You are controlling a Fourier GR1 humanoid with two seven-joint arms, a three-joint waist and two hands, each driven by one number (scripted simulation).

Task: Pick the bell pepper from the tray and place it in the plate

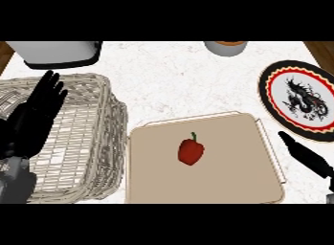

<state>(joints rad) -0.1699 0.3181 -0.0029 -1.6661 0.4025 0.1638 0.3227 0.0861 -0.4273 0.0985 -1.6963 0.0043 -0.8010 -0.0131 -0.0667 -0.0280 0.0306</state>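
A red bell pepper (190, 151) with a green stem lies near the middle of a beige tray (233, 189) at the counter's front. A round plate (274, 98) with a black rim, red ring and dragon picture sits at the right, beyond the tray's far right corner. My right hand (307, 157) comes in from the lower right edge, fingers straight, just right of the tray and below the plate, apart from the pepper. My left hand (31, 119) rests open, fingers up, over the wicker basket at the left.
A large wicker basket (84, 143) stands at the left, touching the tray's left side. A grey appliance (56, 53) sits at the back left. A grey cup (226, 48) stands at the back, right of centre. Wooden floor shows past both back corners.
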